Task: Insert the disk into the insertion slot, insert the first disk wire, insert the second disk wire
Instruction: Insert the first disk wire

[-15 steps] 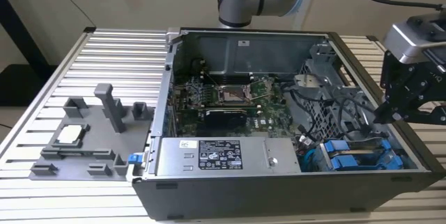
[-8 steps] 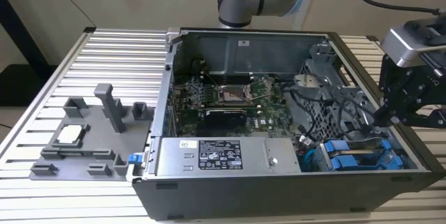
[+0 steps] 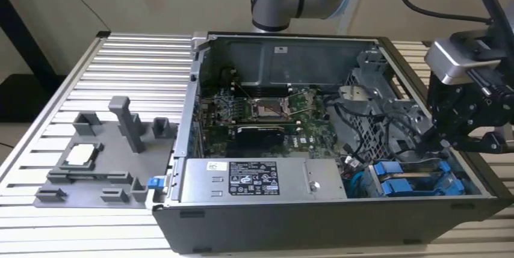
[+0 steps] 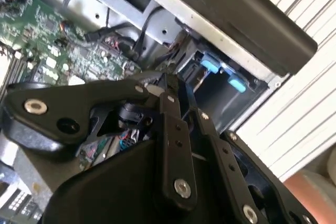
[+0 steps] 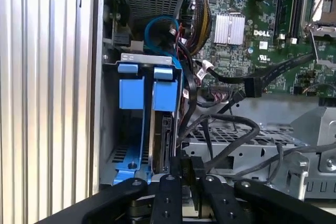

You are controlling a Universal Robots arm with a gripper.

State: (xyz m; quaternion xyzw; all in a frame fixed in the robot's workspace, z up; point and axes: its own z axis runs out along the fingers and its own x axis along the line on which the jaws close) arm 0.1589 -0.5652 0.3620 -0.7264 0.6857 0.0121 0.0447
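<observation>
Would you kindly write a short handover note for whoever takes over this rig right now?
Gripper: by the slot, close to the disk's end; nearly shut.
Disk: standing in the slot, beside a second blue carrier.
Done: the disk looks inserted.
Left: both wire insertions. Black cables lie loose next to the slot, and none is visibly plugged into the disk.

Ribbed silver aluminium counter (image 3: 120,59), dull sheen. Grey sheet-metal computer case (image 3: 321,56), matt. Bright blue plastic carrier (image 5: 131,95), smooth, slightly glossy. Black metal claw (image 5: 187,176), matt, with shiny screw heads.
</observation>
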